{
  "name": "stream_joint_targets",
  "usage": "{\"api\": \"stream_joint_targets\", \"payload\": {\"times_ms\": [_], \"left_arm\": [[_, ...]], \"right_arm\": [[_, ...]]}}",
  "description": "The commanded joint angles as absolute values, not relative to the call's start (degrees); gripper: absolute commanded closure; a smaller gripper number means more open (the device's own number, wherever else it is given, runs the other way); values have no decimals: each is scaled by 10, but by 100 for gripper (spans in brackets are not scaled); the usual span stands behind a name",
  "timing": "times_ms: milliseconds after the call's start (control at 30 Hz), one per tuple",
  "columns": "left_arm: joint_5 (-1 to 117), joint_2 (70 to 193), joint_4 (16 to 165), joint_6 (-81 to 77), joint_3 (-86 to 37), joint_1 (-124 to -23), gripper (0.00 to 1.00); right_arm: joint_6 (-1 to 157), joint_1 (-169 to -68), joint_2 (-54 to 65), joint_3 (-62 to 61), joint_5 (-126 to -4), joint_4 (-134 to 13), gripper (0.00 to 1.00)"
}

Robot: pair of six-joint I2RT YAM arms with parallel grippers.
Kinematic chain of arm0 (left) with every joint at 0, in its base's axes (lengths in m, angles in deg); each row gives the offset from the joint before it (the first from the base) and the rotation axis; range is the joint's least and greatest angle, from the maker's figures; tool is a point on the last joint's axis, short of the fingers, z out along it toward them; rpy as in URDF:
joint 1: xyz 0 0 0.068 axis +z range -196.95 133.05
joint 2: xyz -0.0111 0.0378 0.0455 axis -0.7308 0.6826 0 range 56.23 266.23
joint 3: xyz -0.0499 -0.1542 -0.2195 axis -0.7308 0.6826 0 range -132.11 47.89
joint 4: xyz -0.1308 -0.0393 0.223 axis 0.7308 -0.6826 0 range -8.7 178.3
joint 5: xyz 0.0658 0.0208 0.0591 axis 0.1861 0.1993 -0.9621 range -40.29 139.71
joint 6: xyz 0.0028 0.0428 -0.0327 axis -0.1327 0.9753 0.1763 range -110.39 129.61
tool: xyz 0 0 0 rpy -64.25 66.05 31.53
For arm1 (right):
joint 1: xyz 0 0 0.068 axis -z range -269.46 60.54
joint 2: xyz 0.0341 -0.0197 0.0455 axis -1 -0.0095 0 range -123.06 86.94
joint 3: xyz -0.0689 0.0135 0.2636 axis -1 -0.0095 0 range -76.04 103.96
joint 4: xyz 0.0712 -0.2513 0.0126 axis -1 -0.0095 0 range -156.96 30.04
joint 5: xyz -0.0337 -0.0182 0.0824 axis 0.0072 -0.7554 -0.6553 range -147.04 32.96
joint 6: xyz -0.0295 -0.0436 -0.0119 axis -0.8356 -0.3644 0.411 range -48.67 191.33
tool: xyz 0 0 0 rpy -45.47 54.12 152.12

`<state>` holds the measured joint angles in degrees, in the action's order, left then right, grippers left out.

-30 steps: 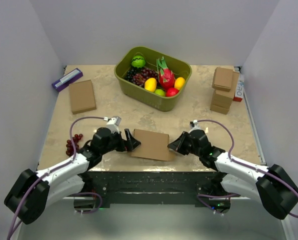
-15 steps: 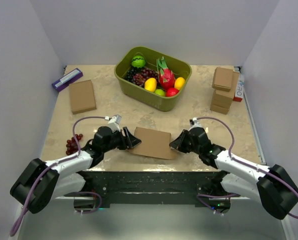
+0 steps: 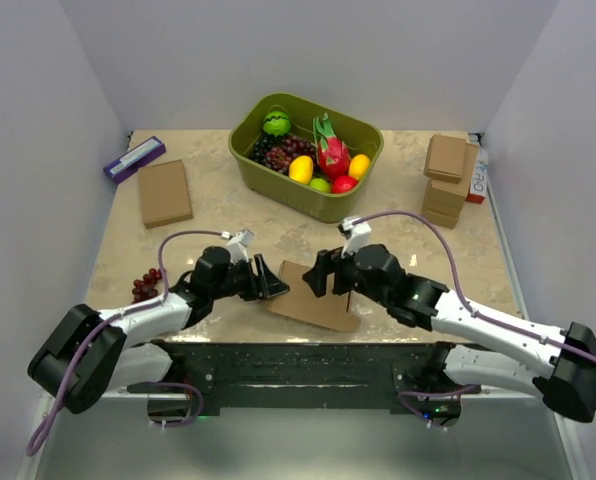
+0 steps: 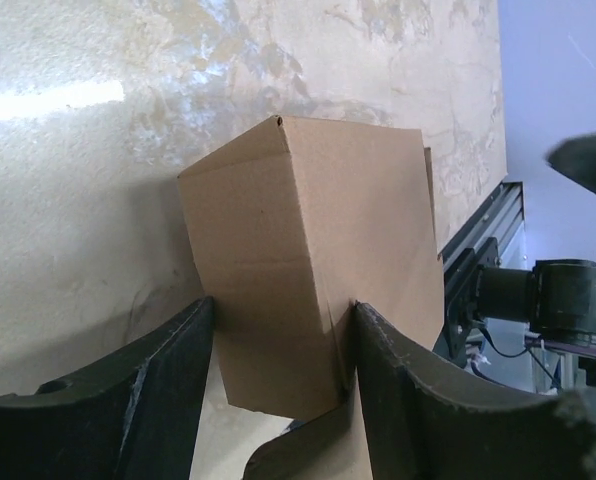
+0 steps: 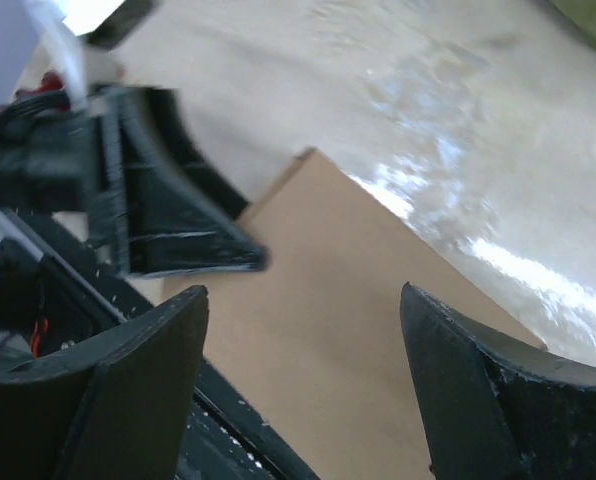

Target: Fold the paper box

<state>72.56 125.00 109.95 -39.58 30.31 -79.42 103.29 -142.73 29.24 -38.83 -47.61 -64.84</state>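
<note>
The paper box [image 3: 316, 306] is a partly opened-up brown cardboard box lying near the table's front edge. My left gripper [image 3: 270, 282] is shut on its left end. In the left wrist view the box [image 4: 308, 250] sits between both fingers [image 4: 168, 380], which press on its two sides, with a crease running down it. My right gripper [image 3: 321, 277] hangs open just above the box, and I see no contact. From the right wrist, the cardboard [image 5: 348, 340] lies below the spread fingers [image 5: 148, 370], and the left gripper [image 5: 168, 225] shows at the box's far corner.
A green bin [image 3: 278, 185] of toy fruit stands at the back centre. A flat brown box [image 3: 165, 192] and a purple item [image 3: 134, 158] lie at the back left. Small brown boxes [image 3: 446, 180] are stacked at the right. Grapes [image 3: 146, 288] lie near the left arm.
My right gripper let go of the box's right end, opened, and swung up and left over the box. My left gripper closed on the box's left end.
</note>
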Motion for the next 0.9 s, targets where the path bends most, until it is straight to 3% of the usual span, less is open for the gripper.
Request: {"api": "stream_joint_targets", "payload": {"times_ms": [0, 133, 433, 867], "left_arm": [[788, 1242, 1045, -399, 264, -772, 60], [809, 1232, 992, -398, 248, -750, 62], [845, 1220, 863, -367, 206, -722, 63], [904, 1187, 805, -361, 200, -681, 64]], "right_arm": [[906, -1536, 266, -329, -351, -659, 17], [855, -1646, 224, -312, -275, -660, 16], [858, -1794, 83, -268, -87, -704, 14], [972, -1819, -124, -177, 74, -823, 14]]}}
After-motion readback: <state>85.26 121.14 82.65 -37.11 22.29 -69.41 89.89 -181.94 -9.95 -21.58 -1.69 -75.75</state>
